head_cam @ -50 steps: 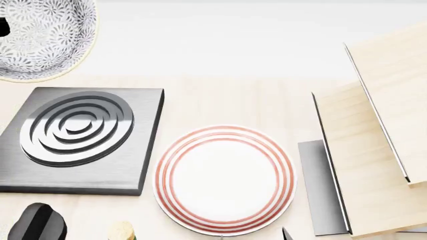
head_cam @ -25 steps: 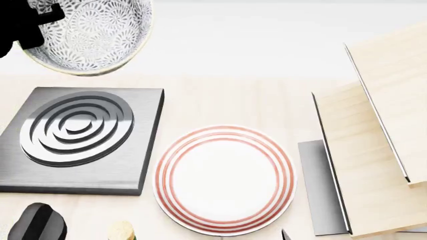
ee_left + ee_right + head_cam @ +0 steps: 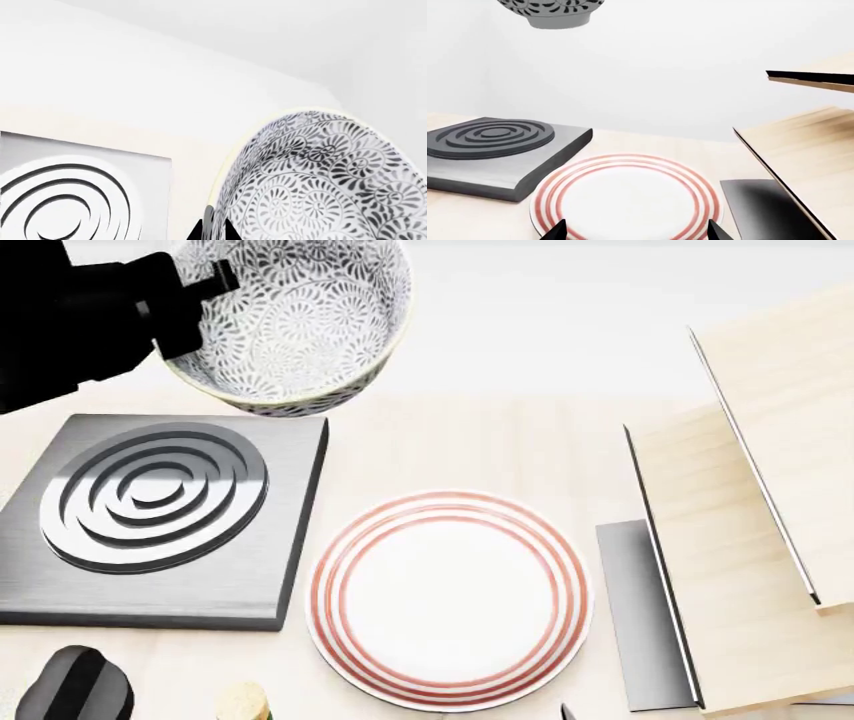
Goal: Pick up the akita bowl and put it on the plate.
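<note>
The left gripper (image 3: 200,302) is clamped on the left rim of the bowl (image 3: 296,315) and holds it in the air, tilted, above the far edge of the burner (image 3: 154,515). The plate (image 3: 449,600) lies flat on the table (image 3: 454,445), just right of the burner and nearer the robot than the bowl. The right gripper (image 3: 635,231) hangs low over the plate's near edge, fingertips spread wide with nothing between them. Wooden boards (image 3: 747,540) stand to the plate's right.

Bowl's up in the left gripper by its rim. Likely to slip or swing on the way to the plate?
Probably rigid ceramic. The bowl, pinched at one rim by the left gripper, hangs tilted, so it may pivot. Its glazed look suggests slipperiness; lower gently onto the plate.
</note>
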`<state>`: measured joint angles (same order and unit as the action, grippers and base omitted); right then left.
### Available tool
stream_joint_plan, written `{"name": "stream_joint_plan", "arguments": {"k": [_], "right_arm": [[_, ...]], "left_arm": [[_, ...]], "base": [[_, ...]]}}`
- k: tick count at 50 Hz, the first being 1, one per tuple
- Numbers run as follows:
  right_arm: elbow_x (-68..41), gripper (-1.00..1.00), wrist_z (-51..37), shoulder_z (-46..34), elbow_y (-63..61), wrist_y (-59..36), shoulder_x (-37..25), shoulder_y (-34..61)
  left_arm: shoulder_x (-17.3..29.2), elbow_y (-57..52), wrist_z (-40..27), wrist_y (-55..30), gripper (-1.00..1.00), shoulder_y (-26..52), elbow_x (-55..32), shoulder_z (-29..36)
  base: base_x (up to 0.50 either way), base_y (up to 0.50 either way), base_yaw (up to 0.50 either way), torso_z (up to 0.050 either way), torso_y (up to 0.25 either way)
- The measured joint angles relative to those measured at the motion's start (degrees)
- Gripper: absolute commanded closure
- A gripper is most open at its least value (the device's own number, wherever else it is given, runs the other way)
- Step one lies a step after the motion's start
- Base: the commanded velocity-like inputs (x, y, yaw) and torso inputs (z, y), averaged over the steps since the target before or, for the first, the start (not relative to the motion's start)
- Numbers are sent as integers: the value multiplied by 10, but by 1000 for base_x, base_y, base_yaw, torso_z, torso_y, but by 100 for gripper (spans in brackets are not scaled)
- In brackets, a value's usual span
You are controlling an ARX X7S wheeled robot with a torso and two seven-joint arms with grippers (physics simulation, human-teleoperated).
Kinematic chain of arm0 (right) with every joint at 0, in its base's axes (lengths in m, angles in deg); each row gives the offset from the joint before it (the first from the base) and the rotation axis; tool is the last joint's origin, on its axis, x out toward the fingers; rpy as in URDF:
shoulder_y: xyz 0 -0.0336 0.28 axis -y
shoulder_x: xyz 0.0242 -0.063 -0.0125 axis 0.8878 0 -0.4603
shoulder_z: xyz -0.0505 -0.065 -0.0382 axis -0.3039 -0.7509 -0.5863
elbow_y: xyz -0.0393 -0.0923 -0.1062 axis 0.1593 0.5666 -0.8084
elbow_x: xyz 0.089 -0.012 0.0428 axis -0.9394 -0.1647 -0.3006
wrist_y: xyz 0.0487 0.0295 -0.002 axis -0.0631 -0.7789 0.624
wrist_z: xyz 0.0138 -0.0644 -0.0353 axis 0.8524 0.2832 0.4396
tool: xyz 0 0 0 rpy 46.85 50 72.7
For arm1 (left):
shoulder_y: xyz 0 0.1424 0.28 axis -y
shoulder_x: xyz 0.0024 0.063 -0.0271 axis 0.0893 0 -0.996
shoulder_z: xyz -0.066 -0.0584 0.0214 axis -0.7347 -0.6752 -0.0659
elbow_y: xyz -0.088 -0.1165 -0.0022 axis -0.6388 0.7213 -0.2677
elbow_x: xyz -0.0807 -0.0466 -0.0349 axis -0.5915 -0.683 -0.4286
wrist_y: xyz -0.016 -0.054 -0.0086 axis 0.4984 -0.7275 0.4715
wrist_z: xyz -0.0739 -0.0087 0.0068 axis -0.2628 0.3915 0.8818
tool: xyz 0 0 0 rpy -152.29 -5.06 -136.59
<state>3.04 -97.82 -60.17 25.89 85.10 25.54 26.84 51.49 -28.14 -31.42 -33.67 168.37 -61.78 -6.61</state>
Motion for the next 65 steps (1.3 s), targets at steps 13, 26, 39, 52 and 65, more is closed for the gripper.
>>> {"name": "stream_joint_plan", "arguments": {"k": [13,26,39,52,65], "right_arm": [[-1,-100,1,-2,3,4,0,-1],[-2,-100,2,-5,6,5,0,0],[-3,-100,3,-8,10,7,1,1],[-3,-100,4,-10,14,9,1,2],[-3,-100,4,-12,17,10,1,3]], "left_arm": [[-33,79,18,13,100,30,-8,-3],[-54,128,39,24,100,41,-14,1],[-72,146,52,37,100,39,-13,30],[-78,132,53,47,100,24,-19,68],[-79,130,61,64,100,15,-23,104]], "base": [[0,0,0,0,1],[0,0,0,0,0],[0,0,0,0,-10],[1,0,0,0,-151],[0,0,0,0,-138]]}}
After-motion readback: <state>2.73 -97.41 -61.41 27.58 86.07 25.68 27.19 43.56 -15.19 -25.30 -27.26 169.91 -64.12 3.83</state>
